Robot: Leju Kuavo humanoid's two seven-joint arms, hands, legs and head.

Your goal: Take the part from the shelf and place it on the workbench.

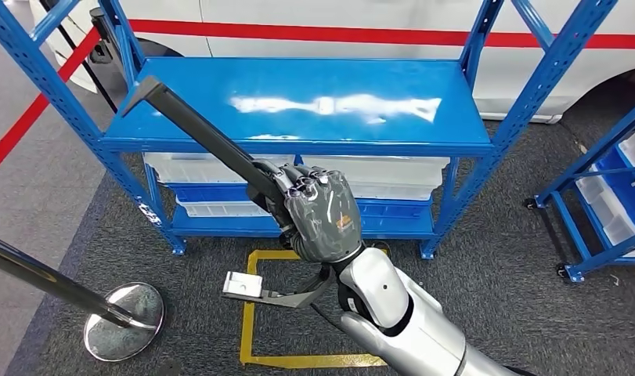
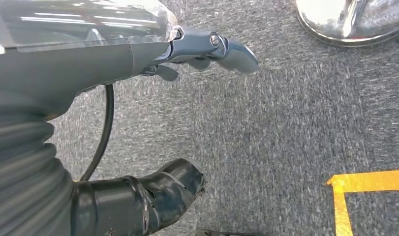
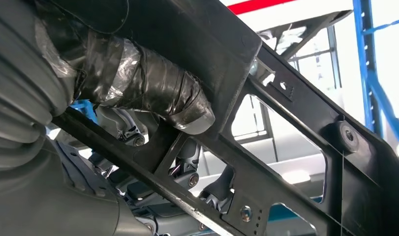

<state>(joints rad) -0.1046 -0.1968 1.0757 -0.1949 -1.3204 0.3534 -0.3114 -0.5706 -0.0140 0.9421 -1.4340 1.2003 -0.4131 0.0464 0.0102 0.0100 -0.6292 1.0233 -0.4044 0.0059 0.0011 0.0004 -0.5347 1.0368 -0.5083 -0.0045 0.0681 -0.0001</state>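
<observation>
One long black part (image 1: 212,145) runs diagonally from the upper left of the head view down to the centre, where the right hand (image 1: 320,215) has its fingers wrapped around it; a lighter bracket end (image 1: 243,285) of the same piece pokes out lower left of the hand, above the yellow floor marking (image 1: 250,329). The part's far tip sits over the upper left corner of the blue shelf (image 1: 423,137), so it appears lifted off the top deck rather than resting on it, though contact at the tip cannot be ruled out. The grip near the middle of the length probably keeps the long piece balanced while it is carried. In the right wrist view the thumb (image 3: 153,93), wrapped in dark tape, presses against the part's ribbed black frame (image 3: 295,123), confirming a firm hold. The left hand (image 2: 207,49) hangs over grey carpet with nothing in it; its fingers look loosely extended, near a chrome stanchion base (image 2: 350,22). The workbench is not in sight, so the placing step remains.
</observation>
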